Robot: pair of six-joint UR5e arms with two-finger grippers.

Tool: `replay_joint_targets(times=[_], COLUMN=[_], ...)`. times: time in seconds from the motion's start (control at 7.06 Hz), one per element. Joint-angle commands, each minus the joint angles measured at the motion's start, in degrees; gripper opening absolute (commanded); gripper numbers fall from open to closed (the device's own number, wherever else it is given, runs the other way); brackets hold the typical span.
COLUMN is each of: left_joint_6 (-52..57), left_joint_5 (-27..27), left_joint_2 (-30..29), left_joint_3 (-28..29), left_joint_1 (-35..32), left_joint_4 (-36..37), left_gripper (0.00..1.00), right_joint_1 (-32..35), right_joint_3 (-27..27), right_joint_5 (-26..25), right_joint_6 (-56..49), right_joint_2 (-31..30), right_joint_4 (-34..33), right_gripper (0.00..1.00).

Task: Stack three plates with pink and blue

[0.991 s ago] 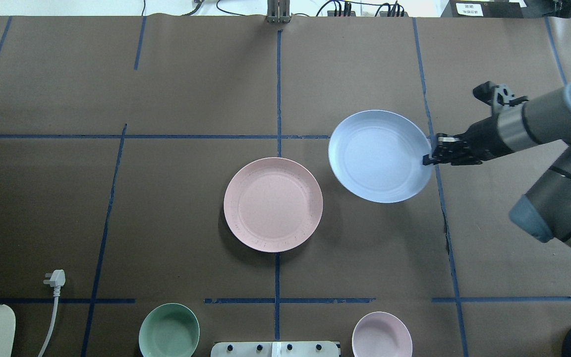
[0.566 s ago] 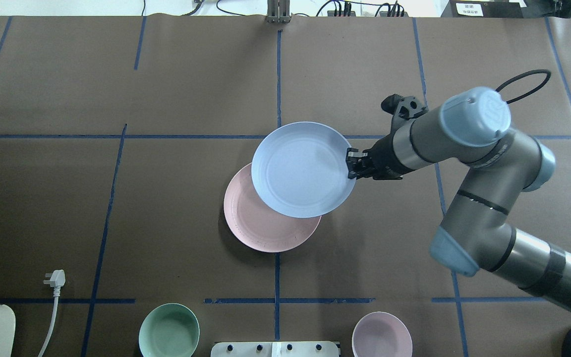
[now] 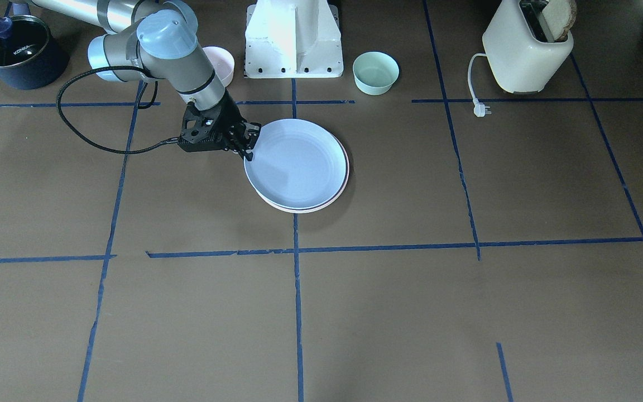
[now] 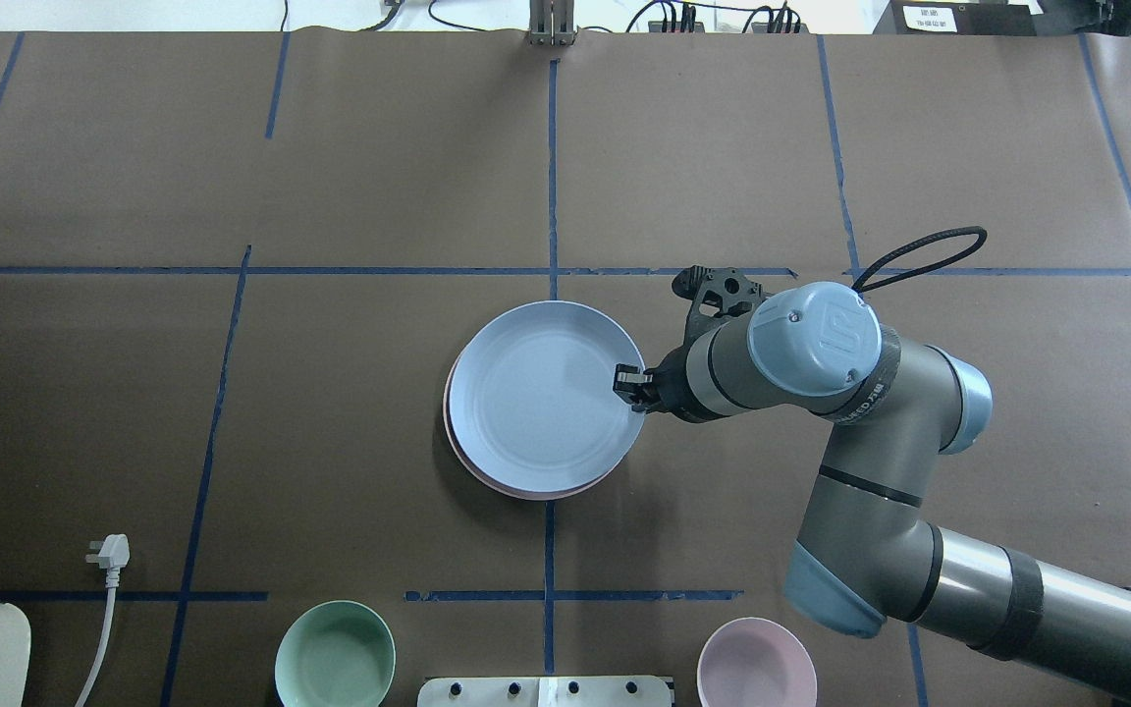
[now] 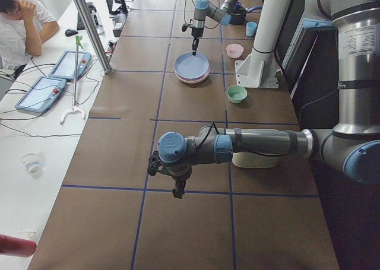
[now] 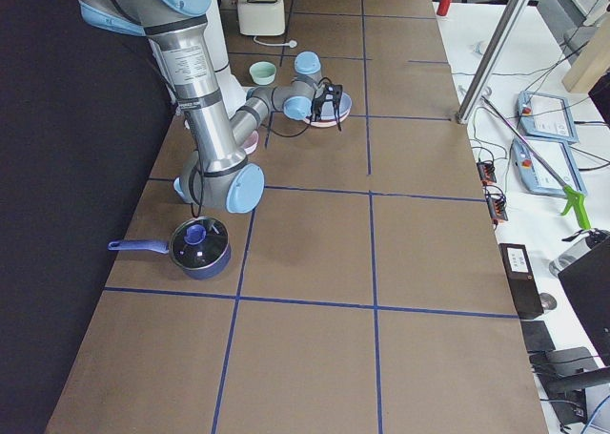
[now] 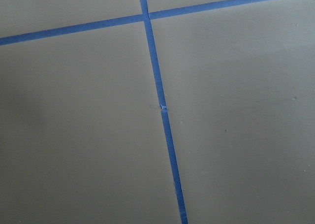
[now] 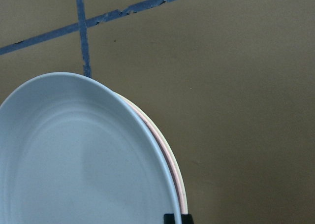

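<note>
My right gripper (image 4: 629, 386) is shut on the right rim of the pale blue plate (image 4: 536, 393) and holds it over the pale pink plate (image 4: 526, 493), almost centred on it. Only a crescent of pink rim shows beneath. In the front view the gripper (image 3: 249, 147) holds the blue plate (image 3: 298, 163) a little tilted, and I cannot tell whether it touches the pink rim (image 3: 321, 207). The right wrist view shows the blue plate (image 8: 74, 155), the pink rim (image 8: 170, 167) and a thin cream edge (image 8: 184, 197) below it. My left gripper (image 5: 176, 190) hangs over bare table, far away; I cannot tell its state.
A mint bowl (image 4: 335, 656) and a small pink bowl (image 4: 756, 664) stand at the near edge, beside the robot base (image 3: 293, 39). A toaster (image 3: 527, 44) with its plug (image 4: 110, 552) is on the robot's left, and a dark pot (image 3: 14, 50) on its right.
My right arm has carried the blue plate leftward and nearer the robot, from beside the pink plate to above it, and lowered it until it covers almost all of the pink.
</note>
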Motion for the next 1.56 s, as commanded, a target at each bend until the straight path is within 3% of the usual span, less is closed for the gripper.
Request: replay_joint_targets(times=[0.0, 0.14, 0.28, 0.57, 0.85, 1.13, 1.42], left_joint_6=[-0.07, -0.07, -0.07, -0.07, -0.06, -0.24, 0.28], left_joint_5=[0.0, 0.0, 0.0, 0.52, 1.49, 4.39, 4.66], left_joint_2=[-0.01, 0.07, -0.01, -0.27, -0.63, -1.51, 1.12], left_joint_3=[-0.05, -0.06, 0.03, 0.12, 0.38, 0.65, 2.22], left_joint_1=[0.0, 0.0, 0.0, 0.0, 0.09, 0.7, 0.44], left_joint_4=[0.0, 0.0, 0.0, 0.0, 0.26, 0.79, 0.35], left_gripper=[1.0, 1.0, 1.0, 1.0, 1.0, 1.0, 1.0], right_joint_1=[-0.35, -0.43, 0.96, 8.31, 21.38, 34.92, 47.75], right_joint_3=[-0.15, 0.02, 0.11, 0.55, 0.2, 0.2, 0.02], right_joint_5=[-0.24, -0.33, 0.54, 8.76, 18.43, 22.24, 26.01], right_joint_6=[1.0, 1.79, 1.45, -6.83, -28.23, -57.56, -82.46], right_joint_2=[0.12, 0.12, 0.12, 1.43, 0.56, -3.63, -14.68], right_joint_4=[-0.07, -0.16, -0.51, -10.04, -21.99, -33.08, -33.82], right_gripper=[0.78, 1.0, 1.0, 1.0, 1.0, 1.0, 1.0])
